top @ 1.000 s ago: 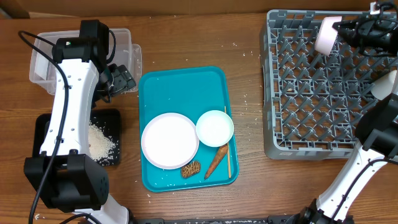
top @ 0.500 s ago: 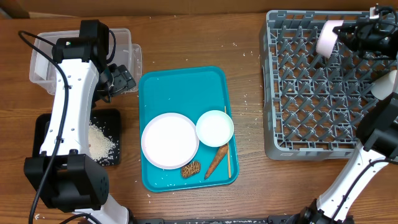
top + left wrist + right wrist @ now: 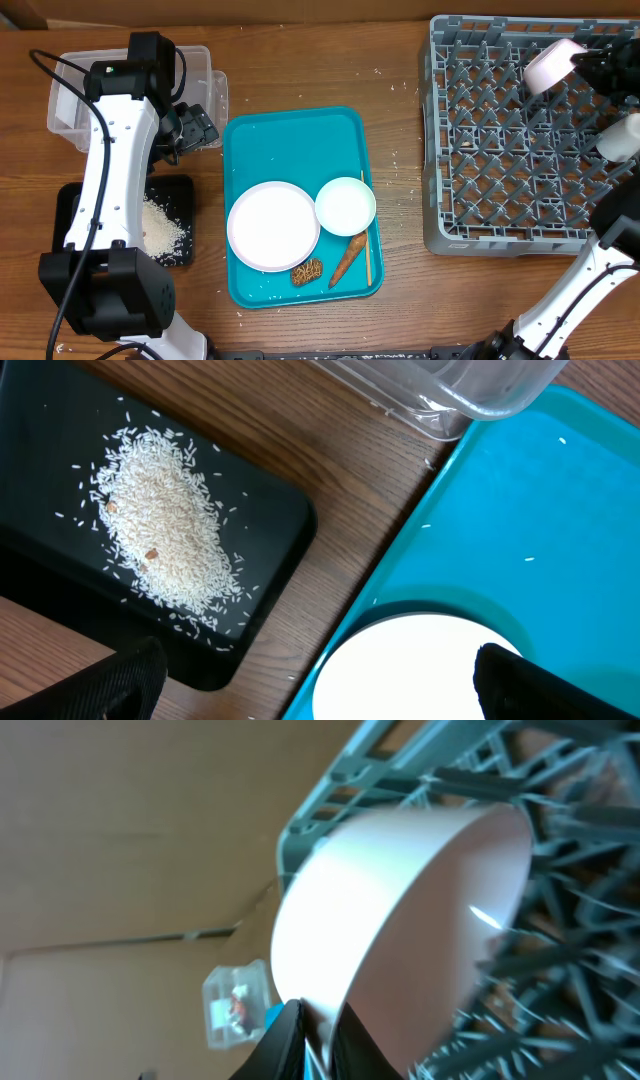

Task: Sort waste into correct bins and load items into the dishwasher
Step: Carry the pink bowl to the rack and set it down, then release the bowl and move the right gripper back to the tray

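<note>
**Cup going into the rack's far side**

Nearest, at the near end of the tray, the lump and carrot are lying just beside the plate and bowl, all waiting. Left of the tray, rice is sitting on the black tray. The left jaws are hanging wide open and empty between the tray and the tub.

Right of the tray, at the far edge of the rack, the right jaws are pinching the rim of the cup. The cup is lying tipped, its axis running roughly across the rack away from the tray, with the rim seemingly toward the jaws.

In my judgement the wrist should be turning the mouth downward and settling the cup between pegs before the jaws let go.
</note>
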### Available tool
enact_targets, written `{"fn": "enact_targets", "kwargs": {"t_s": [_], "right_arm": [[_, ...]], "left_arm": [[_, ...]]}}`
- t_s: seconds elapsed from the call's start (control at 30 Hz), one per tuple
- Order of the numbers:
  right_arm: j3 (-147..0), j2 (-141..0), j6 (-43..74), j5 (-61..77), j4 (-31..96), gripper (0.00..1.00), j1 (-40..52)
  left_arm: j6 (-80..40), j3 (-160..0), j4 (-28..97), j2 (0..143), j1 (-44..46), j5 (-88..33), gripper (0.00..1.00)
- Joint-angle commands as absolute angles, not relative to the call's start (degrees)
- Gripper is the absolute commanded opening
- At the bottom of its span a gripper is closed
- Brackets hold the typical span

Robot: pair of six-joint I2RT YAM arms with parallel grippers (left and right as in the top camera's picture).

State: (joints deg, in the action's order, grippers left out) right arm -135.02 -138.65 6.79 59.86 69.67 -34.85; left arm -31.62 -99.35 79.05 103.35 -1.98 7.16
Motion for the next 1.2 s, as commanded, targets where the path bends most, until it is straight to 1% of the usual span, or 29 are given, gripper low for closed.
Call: {"fn": "enact_targets", "kwargs": {"t_s": [0.0, 0.03, 0.13, 0.17, 0.2, 0.5, 0.67, 0.77, 0.8, 0.9, 0.93, 0.97, 1.0, 1.03, 1.13, 1.17], "right_arm": [[-140.4, -134.7, 8.4, 47.4, 71.8, 0.10, -35.9], [-141.7, -134.5, 9.1, 45.0, 72.7, 0.11, -36.0], [-146.0, -134.2, 10.7, 38.4, 76.0, 0.24, -36.1], [-149.0, -134.2, 10.8, 35.4, 78.5, 0.40, -36.1], [-150.2, -134.2, 10.8, 34.5, 79.7, 0.42, -36.1], [-153.4, -134.2, 10.7, 34.2, 86.6, 0.42, -36.0], [-153.5, -133.5, 10.4, 35.0, 89.1, 0.38, -35.1], [-153.5, -131.8, 8.9, 34.8, 89.8, 0.38, -33.2], [-153.5, -131.0, 8.8, 33.7, 89.9, 0.40, -32.3], [-153.5, -129.5, 9.8, 26.5, 90.6, 0.54, -29.3], [-153.4, -129.4, 11.1, 22.1, 90.9, 0.57, -28.0], [-153.4, -129.4, 12.4, 17.9, 91.0, 0.57, -27.0], [-153.2, -129.7, 14.0, 12.8, 91.0, 0.57, -26.0], [-152.8, -130.0, 16.3, 7.7, 91.0, 0.51, -25.0], [-151.0, -131.0, 20.3, 0.7, 91.0, 0.24, -23.9], [-150.3, -131.4, 21.4, -0.4, 90.9, 0.16, -23.9]], "left_arm": [[-32.6, -99.0, 79.0, 103.1, -1.8, 7.9, 1.00], [-32.6, -99.0, 79.0, 103.1, -1.8, 7.9, 1.00], [-32.6, -99.0, 79.0, 103.1, -1.8, 7.9, 1.00], [-32.6, -99.0, 79.0, 103.1, -1.8, 7.9, 1.00], [-32.6, -99.0, 79.0, 103.1, -1.8, 7.9, 1.00], [-32.6, -99.0, 79.0, 103.1, -1.8, 7.9, 1.00], [-32.6, -99.0, 79.0, 103.1, -1.8, 7.9, 1.00], [-32.6, -99.0, 79.0, 103.1, -1.8, 7.9, 1.00], [-32.6, -99.0, 79.0, 103.1, -1.8, 7.9, 1.00], [-32.6, -99.0, 79.0, 103.1, -1.8, 7.9, 1.00], [-32.6, -99.0, 79.0, 103.1, -1.8, 7.9, 1.00], [-32.6, -99.0, 79.0, 103.1, -1.9, 7.9, 1.00], [-32.6, -99.0, 79.0, 103.1, -1.9, 7.9, 1.00], [-32.6, -99.0, 79.0, 103.1, -1.9, 7.9, 1.00], [-32.6, -99.0, 79.0, 103.1, -1.9, 7.9, 1.00], [-32.6, -99.0, 79.0, 103.1, -1.8, 7.9, 1.00]]}}
